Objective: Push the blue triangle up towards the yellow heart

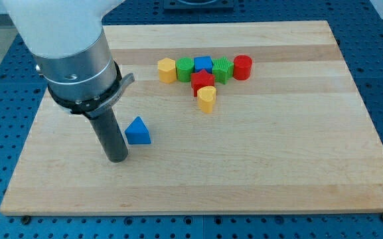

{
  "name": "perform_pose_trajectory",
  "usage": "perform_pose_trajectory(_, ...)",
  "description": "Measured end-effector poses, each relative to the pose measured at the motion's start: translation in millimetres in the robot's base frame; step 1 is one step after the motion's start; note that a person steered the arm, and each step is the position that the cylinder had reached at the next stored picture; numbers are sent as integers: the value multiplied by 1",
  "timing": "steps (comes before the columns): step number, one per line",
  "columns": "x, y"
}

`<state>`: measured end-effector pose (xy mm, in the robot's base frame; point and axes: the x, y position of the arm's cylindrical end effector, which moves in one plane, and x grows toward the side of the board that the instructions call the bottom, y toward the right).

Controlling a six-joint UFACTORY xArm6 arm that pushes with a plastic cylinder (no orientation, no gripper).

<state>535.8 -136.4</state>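
The blue triangle lies on the wooden board, left of centre. The yellow heart lies up and to its right, just below a red block. My tip rests on the board just below and to the left of the blue triangle, a small gap apart from it. The arm's grey body hides the board's upper left part.
A row of blocks lies above the heart: a yellow hexagon, a green block, a blue block, a ribbed green block and a red cylinder. Blue pegboard surrounds the board.
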Motion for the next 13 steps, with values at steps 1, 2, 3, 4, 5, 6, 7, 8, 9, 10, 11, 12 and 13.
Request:
perform_pose_trajectory(1,-6,4)
perform_pose_trajectory(2,-14,7)
perform_pose_trajectory(3,-24,7)
perform_pose_trajectory(4,-33,7)
perform_pose_trajectory(5,-42,7)
perform_pose_trajectory(6,-43,8)
perform_pose_trajectory(7,-43,17)
perform_pose_trajectory(8,-48,28)
perform_pose_trajectory(9,-57,35)
perform_pose_trajectory(10,-67,35)
perform_pose_trajectory(11,-67,38)
perform_pose_trajectory(12,-68,45)
perform_pose_trajectory(13,-68,57)
